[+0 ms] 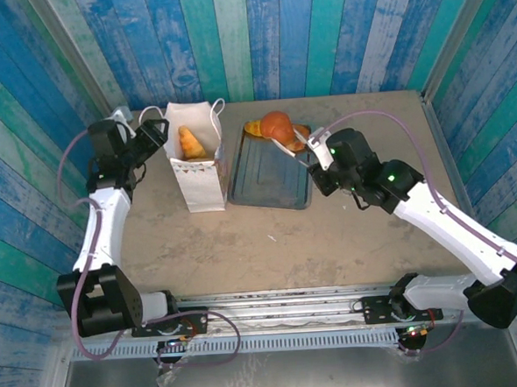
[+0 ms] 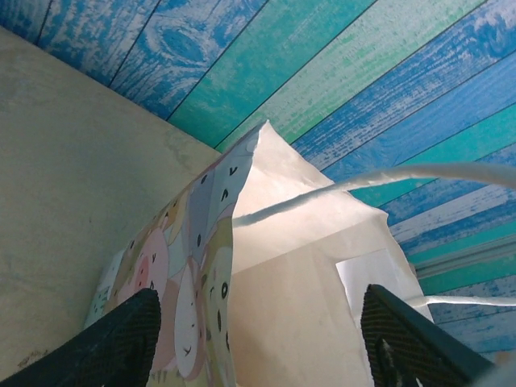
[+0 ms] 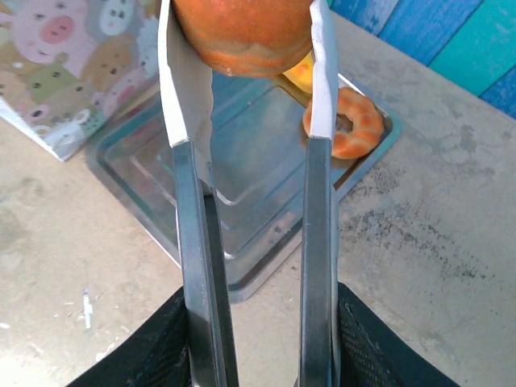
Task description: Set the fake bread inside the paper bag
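The round bun [image 3: 242, 32] is grasped by the right end effector [image 1: 292, 141] and is held above the 12 o'clock edge of the tray [image 1: 271, 179]. The paper bag [image 1: 196, 175] stands upright on the table [image 1: 331, 233] at 9 o'clock from it. A croissant [image 1: 189, 142] is seen high in the bag's mouth. A ring doughnut [image 3: 347, 125] is left on the tray.

The bun is pinched only near the tips of the pads, and its skin looks glossy. It could be squeezed out and dropped if the arm is swung sharply.

The left end effector [image 2: 262, 347] is spread, with the bag's wall between its fingers, and no contact is seen. The bag is therefore judged unsteadied, and it could be tipped toward 9 o'clock if its rim is struck by the bun.

A cord handle [image 2: 363, 181] is strung across near the mouth and could be snagged. With the croissant so high, the bun could be left perched on it and rolled out.
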